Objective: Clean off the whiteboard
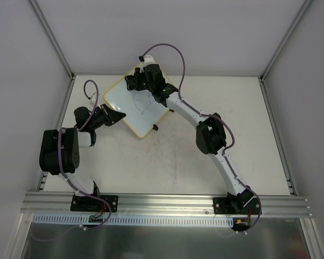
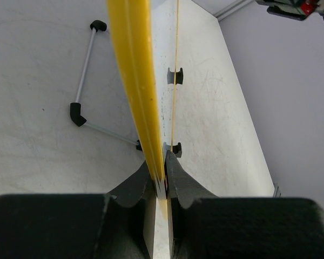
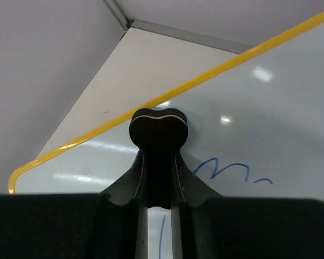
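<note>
Top external: table (image 1: 205, 162) is carrying the board (image 1: 147, 120) at far-left centre. The board is sitting turned like a diamond, and its long sides look to be running from far-left to near-right.

Left gripper (image 1: 117, 116) is pinning the board's near-left edge. The left wrist view is showing that gripper (image 2: 161, 164) with jaws clamped together on the yellow frame (image 2: 132, 70), board seen edge-on.

Right gripper (image 1: 134, 82) is hanging over the board's far-left edge, so the right arm is the one placed to wipe. In the right wrist view its jaws are closed on a dark block (image 3: 158, 129), probably the eraser. The block is sitting low against the white surface, just inside the frame line. Whether it is actually touching cannot be told.

Key relation: the scribbles (image 1: 143, 107) are lying toward the near side of the right gripper, around mid-board. The right wrist view is agreeing: blue marks (image 3: 227, 168) are showing beside and behind the block tip, not ahead of it.

Judgement: the wipe is needing a pull back toward the arm bases, roughly along the long sides, with the left clamp resisting any slide. Risk is the block riding above the surface and missing ink.
</note>
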